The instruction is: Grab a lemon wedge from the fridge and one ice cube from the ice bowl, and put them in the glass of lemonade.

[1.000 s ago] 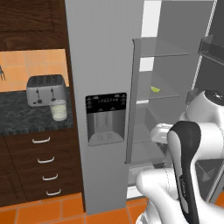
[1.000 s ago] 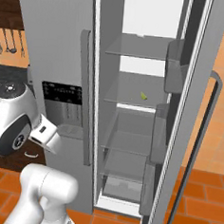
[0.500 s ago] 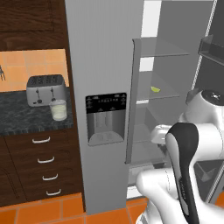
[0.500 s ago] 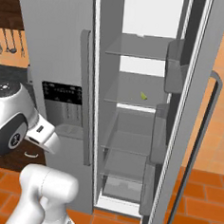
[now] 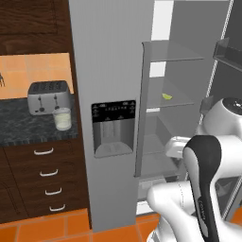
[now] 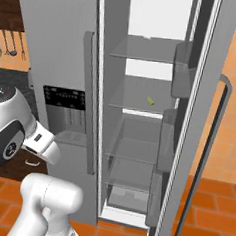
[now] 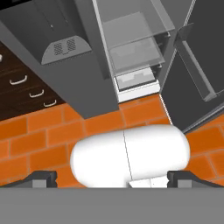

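- Gripper (image 7: pixel 112 179): seen from the hand camera, both tips spread wide apart at the bottom edge, nothing between them. It points down at the orange tile floor (image 7: pixel 39 131) in front of the fridge (image 5: pixel 111 61), not at any shelf.
- Fridge right door (image 6: pixel 205 122) stands open, so the way into the shelves is clear; left door with the black dispenser (image 5: pixel 113 127) is shut.
- Lemon wedge (image 5: pixel 167 97): tiny yellow-green slice lying on a middle glass shelf (image 5: pixel 177 101), toward the front. Right base view has it too (image 6: pixel 150 100), about mid-height in the open compartment.
- Key relation: wedge sits above and further in than the gripper. The hand hangs in front of the fridge at about dispenser height, so my read is the next move needs a lift plus a tilt up to face the shelf, then a reach inward.
- Wedge long axis: too small to tell for sure; looks roughly along the shelf's front edge.
- Risk, as a guess: open door and its bins (image 6: pixel 181 75) crowd the right side of the approach.
- Glass of lemonade (image 5: pixel 62 118): on the dark desk (image 5: pixel 19 127) left of the fridge, just in front of the toaster (image 5: pixel 47 97). Well apart from the gripper and the wedge.
- Task barely begun: wedge not yet grasped, ice not yet fetched.
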Available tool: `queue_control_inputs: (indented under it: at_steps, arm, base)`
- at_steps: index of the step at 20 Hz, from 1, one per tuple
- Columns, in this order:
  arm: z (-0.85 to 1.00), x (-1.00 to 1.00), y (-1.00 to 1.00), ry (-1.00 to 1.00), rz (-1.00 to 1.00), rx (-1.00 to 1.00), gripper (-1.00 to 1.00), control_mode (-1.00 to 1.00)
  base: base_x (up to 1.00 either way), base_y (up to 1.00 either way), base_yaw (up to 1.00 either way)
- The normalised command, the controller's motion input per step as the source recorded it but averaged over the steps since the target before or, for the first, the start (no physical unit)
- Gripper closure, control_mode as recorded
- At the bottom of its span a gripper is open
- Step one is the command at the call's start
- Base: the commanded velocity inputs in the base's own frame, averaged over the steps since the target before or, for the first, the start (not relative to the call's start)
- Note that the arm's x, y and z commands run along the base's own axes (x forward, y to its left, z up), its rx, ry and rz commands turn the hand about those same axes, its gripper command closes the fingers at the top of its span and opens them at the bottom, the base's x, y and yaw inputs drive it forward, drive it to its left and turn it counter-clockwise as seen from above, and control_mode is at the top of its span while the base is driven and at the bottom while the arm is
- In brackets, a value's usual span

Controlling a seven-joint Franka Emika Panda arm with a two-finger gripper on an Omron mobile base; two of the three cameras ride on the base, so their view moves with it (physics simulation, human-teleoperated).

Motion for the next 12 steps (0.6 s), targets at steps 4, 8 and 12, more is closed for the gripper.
queue_control_inputs:
  at_steps: [4,8,12]
  arm:
    - [0.00,0.00,0.00,0.00,0.00,0.00,-1.00,1.00]
    - [0.00,0.00,0.00,0.00,0.00,0.00,-1.00,1.00]
    - [0.00,0.00,0.00,0.00,0.00,0.00,-1.00,1.00]
  base:
    - [0.00,-0.49,0.00]
    - [0.00,-0.43,0.01]
    - [0.00,-0.34,0.03]
